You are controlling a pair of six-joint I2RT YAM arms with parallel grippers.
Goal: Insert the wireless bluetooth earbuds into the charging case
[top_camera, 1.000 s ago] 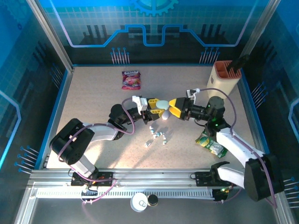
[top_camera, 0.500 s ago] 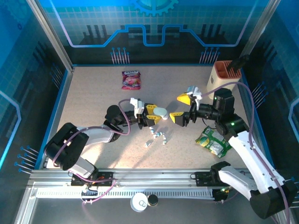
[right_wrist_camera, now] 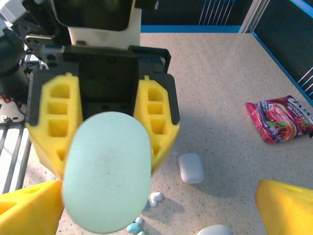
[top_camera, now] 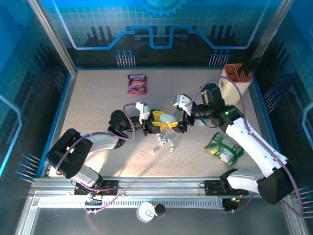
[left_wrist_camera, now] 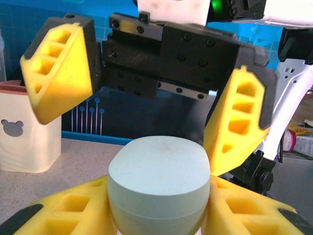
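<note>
A pale-blue pebble-shaped charging case [top_camera: 167,118] is held above the table, closed, with my left gripper [top_camera: 163,120] shut on it. In the left wrist view the case [left_wrist_camera: 159,178] sits between my yellow fingers [left_wrist_camera: 73,210]. My right gripper [top_camera: 175,115] faces it, open wide, its jaws on either side of the case's end without touching it. In the right wrist view the case [right_wrist_camera: 106,178] is beside the left fingertip, with a wide gap to the right one. Several tiny white and pale-blue earbuds [top_camera: 164,143] lie on the table below; some earbuds [right_wrist_camera: 155,198] lie just under the case.
Two white cases [right_wrist_camera: 190,168] [right_wrist_camera: 215,230] lie on the table near the earbuds. A pink snack bag [top_camera: 137,83] lies at the back, a green packet [top_camera: 223,149] at the right, and a beige holder [top_camera: 234,78] at the back right corner.
My right gripper drew back from the case and opened wide, then swung left again to face the case. My left gripper kept hold of the case, barely moving.
</note>
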